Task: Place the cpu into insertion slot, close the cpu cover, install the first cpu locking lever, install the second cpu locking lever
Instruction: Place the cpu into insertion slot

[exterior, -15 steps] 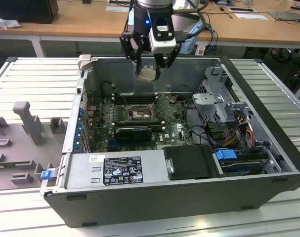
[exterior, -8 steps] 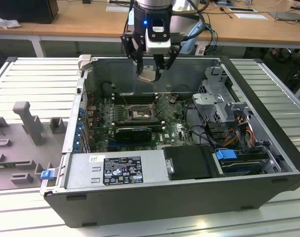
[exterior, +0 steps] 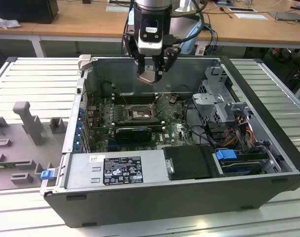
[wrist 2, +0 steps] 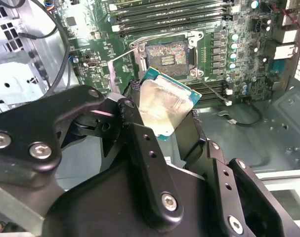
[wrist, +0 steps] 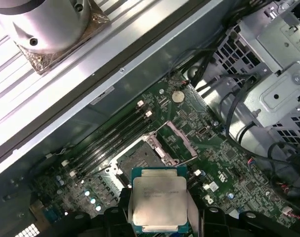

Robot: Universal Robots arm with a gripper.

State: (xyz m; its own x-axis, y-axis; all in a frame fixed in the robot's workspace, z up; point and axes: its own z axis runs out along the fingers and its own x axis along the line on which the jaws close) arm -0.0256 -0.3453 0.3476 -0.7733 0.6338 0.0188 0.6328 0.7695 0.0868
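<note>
My gripper (exterior: 150,73) hangs above the open computer case, shut on the cpu (exterior: 147,77), a flat pale silver square with a green rim. In the second wrist view the cpu (wrist 2: 164,104) (wrist: 158,200) sits tilted between the black fingers (wrist 2: 140,143). Well below it on the green motherboard (exterior: 175,129) lies the insertion slot (exterior: 138,112) (wrist 2: 167,55) (wrist: 139,159), its greyish contact field bare. The cpu cover (wrist: 182,139) stands swung open beside the slot. The cpu is in the air, apart from the slot.
Long black memory slots (wrist 2: 164,15) run beside the slot. A long black card (exterior: 134,132) lies on its other side. A power supply (exterior: 117,170) fills the case's front. A metal drive cage (exterior: 216,98) and loose cables stand at the exterior view's right.
</note>
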